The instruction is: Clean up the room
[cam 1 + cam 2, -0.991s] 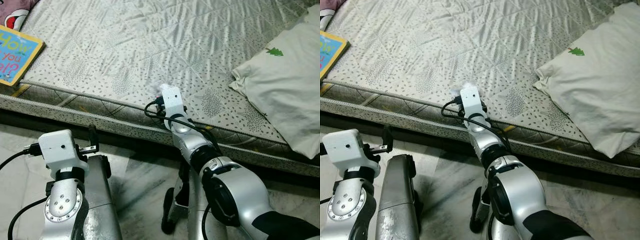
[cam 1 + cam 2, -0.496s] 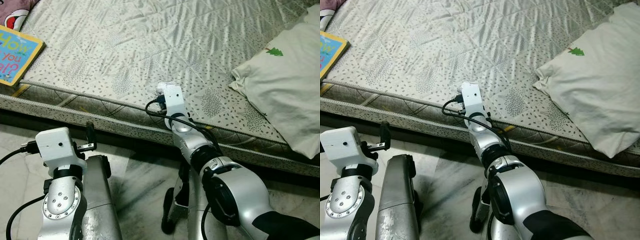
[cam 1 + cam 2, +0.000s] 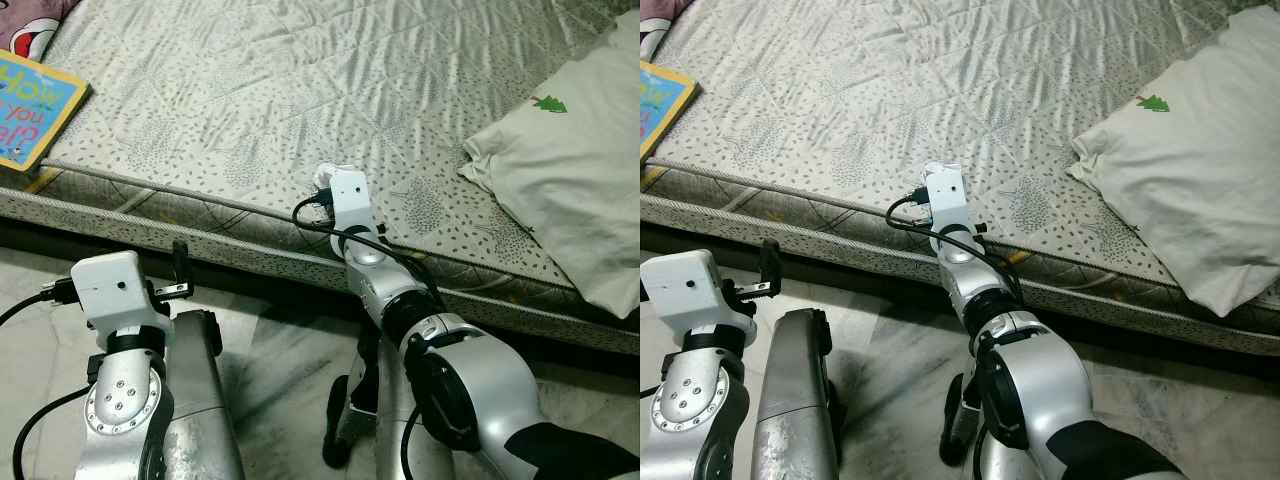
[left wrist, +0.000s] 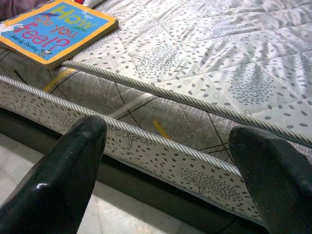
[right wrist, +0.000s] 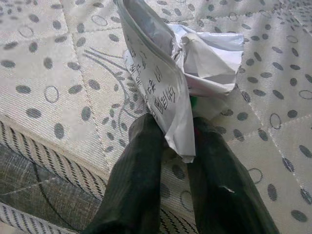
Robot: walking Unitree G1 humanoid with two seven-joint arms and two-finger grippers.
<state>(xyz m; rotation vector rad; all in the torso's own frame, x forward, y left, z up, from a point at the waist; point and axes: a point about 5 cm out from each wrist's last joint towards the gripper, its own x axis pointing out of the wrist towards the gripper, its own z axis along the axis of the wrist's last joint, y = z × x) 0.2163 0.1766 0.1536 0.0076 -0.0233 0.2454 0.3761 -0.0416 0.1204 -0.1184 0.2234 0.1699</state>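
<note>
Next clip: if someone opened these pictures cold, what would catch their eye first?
Probably the right hand out over the near edge of the mattress, its two black fingers pinched on a crumpled white wrapper with printed text. Next, the bright children's book at the mattress's near edge on the left and the white pillow at its right. The left hand hangs open low by the bed's side.

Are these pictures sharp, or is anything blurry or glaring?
Head views: evenly lit and sharp across the mattress. Left wrist view: the near fingers look soft; the book reads clearly. Right wrist view: the crumpled paper looks bright, its print legible.
</note>
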